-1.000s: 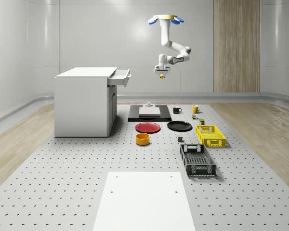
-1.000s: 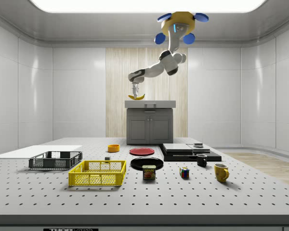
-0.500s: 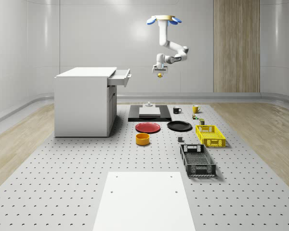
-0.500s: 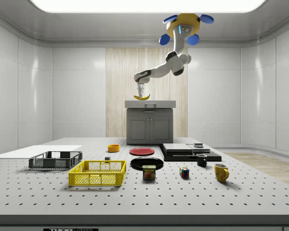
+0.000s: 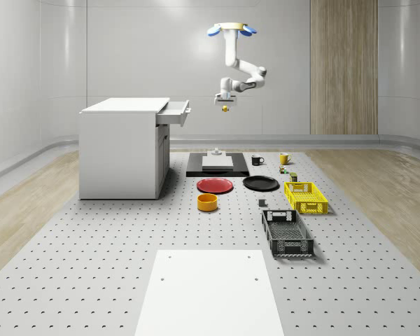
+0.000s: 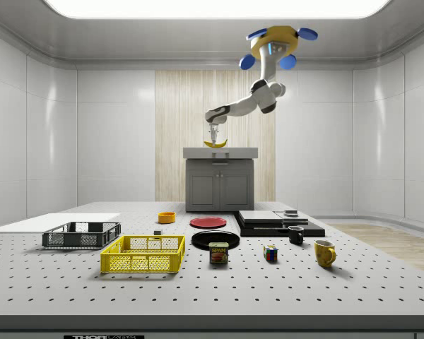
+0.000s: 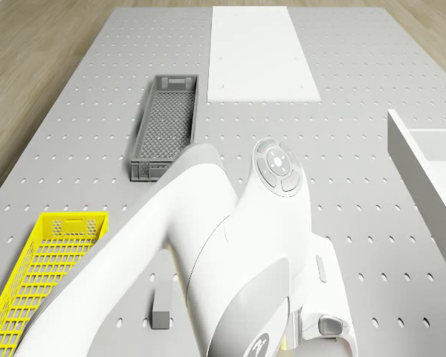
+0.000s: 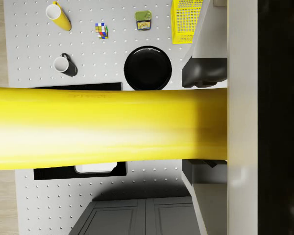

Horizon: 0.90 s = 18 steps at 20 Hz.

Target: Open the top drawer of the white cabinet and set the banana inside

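The white cabinet (image 5: 122, 147) stands on the perforated table at the whole-scene view's left, its top drawer (image 5: 175, 112) pulled out. The drone (image 5: 231, 29) hovers high over the table, to the right of the drawer. Its arm hangs down and bends toward the cabinet. My gripper (image 5: 225, 103) is shut on the yellow banana (image 5: 225, 108), which hangs level with the cabinet top, apart from the drawer's front. In the side view the banana (image 6: 215, 143) hangs just above the cabinet (image 6: 220, 176). The banana (image 8: 108, 127) lies across the wrist view. The drawer's rim (image 7: 427, 160) appears in the drone view.
Below the arm lie a black slab (image 5: 218, 166) with a white block, a red plate (image 5: 215, 185), a black plate (image 5: 260, 183) and an orange bowl (image 5: 208, 202). A yellow basket (image 5: 306, 197), a dark crate (image 5: 287, 233) and mugs sit to the right. A white sheet (image 5: 210, 290) lies in front.
The drone and arm have moved toward the cabinet, leftward in the whole-scene view. The banana stays held and is now nearer the open drawer.
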{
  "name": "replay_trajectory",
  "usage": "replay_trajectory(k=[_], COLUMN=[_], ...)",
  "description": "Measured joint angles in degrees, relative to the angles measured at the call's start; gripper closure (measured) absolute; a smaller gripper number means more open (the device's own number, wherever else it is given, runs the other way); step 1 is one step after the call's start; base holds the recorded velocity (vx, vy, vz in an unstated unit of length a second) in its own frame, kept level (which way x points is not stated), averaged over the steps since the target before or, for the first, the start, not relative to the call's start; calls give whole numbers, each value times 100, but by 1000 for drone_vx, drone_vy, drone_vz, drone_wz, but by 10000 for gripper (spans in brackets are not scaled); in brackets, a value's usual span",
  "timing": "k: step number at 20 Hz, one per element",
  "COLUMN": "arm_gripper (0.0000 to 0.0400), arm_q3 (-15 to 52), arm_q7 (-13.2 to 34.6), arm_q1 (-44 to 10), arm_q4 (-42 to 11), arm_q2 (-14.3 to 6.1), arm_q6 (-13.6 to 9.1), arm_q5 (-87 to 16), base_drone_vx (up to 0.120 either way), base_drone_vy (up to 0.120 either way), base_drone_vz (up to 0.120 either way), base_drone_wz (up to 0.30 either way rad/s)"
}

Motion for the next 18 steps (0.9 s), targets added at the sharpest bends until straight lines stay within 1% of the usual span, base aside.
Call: replay_trajectory(k=[7,8,11,12,18], arm_gripper=[207,207,207,207,207], arm_q3=[2,2,3,3,5], arm_q7=[-14,-15,-21,-23,-33], arm_q1=[16,19,25,28,41], arm_q4=[3,4,5,5,8], arm_q2=[-31,-35,-48,-52,-76], arm_q6=[26,30,41,44,65], arm_q5=[-19,-22,-30,-32,-48], base_drone_vx=[-120,-120,0,0,0], base_drone_vy=[-120,0,0,-80,-120], base_drone_vz=[0,0,107,120,7], base_drone_wz=[0,0,0,0,0])
